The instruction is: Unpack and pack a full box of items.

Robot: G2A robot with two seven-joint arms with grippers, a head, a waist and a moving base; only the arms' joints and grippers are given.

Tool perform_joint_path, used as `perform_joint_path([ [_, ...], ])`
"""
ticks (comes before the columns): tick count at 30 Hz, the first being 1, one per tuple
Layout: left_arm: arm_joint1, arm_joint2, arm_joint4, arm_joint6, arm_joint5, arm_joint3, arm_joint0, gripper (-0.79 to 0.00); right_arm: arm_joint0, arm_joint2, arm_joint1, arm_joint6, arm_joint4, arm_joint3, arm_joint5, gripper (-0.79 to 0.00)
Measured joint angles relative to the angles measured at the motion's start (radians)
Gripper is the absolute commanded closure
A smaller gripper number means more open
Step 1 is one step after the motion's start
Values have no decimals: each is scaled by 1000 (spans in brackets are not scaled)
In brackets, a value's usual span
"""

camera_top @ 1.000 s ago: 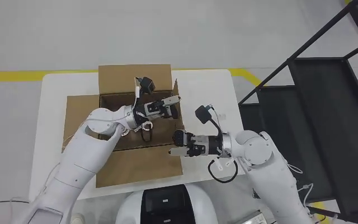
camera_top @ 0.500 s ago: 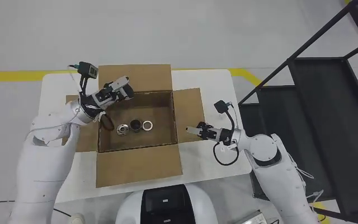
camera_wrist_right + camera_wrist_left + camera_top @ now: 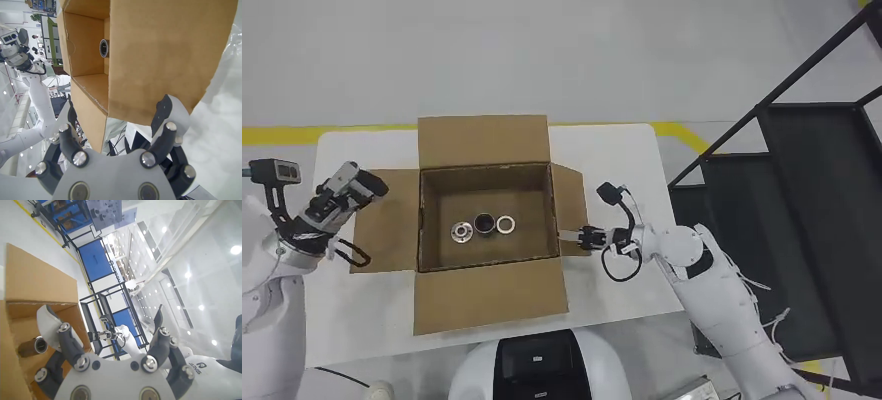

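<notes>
Top view: one box (image 3: 482, 140) holds three metal parts (image 3: 484, 223); left claw (image 3: 357, 182) and right claw (image 3: 567, 237) spread wide.

White table (image 3: 614, 160) under an open cardboard box (image 3: 482, 142) (flaps splayed)

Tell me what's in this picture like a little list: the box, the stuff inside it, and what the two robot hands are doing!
Box: cardboard box, flaps open, on the white table
Inside: flanged metal part, metal cylinder, metal ring, in a row on the bottom
Left gripper: open, empty, by the left flap
Right gripper: open, empty, at the edge of the right flap
</notes>
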Motion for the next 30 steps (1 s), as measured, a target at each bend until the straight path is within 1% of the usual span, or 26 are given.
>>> perform_joint_path([
  [3, 2, -27, -28, -5, -5, 52, 21, -785, 28, -20, -2, 0, 3, 26, 1, -785],
  [5, 3, -33, -40, -4, -12, 82, 26, -785, 38, -24, -1, -2, 5, 15, -8, -785],
  [8, 2, -38, -57, 7, -24, 132, 28, -785, 35, -11, 4, -3, 3, -50, -33, -785],
  [11, 2, -42, -67, 23, -36, 179, 25, -785, 20, 1, 10, 0, -23, -149, -53, -785],
  [14, 2, -47, -73, 47, -48, 223, 20, -785, 25, -20, 12, 7, -58, -239, -62, -785],
  [17, 0, -46, -103, 54, -58, 264, 19, -785, 74, -91, 4, 5, -90, -260, -44, -785],
  [22, -4, -47, -193, 51, -78, 364, 2, -785, 221, -298, -33, -50, -298, -177, 69, -785],
  [24, -4, -48, -193, 51, -78, 362, 1, -785, 279, -377, -51, -76, -371, -130, 123, -785],
  [27, -4, -48, -191, 51, -78, 360, 2, -785, 345, -465, -77, -110, -463, -64, 212, -785],
  [30, -4, -48, -191, 51, -78, 360, 2, -785, 385, -519, -100, -126, -466, -17, 255, -785],
])
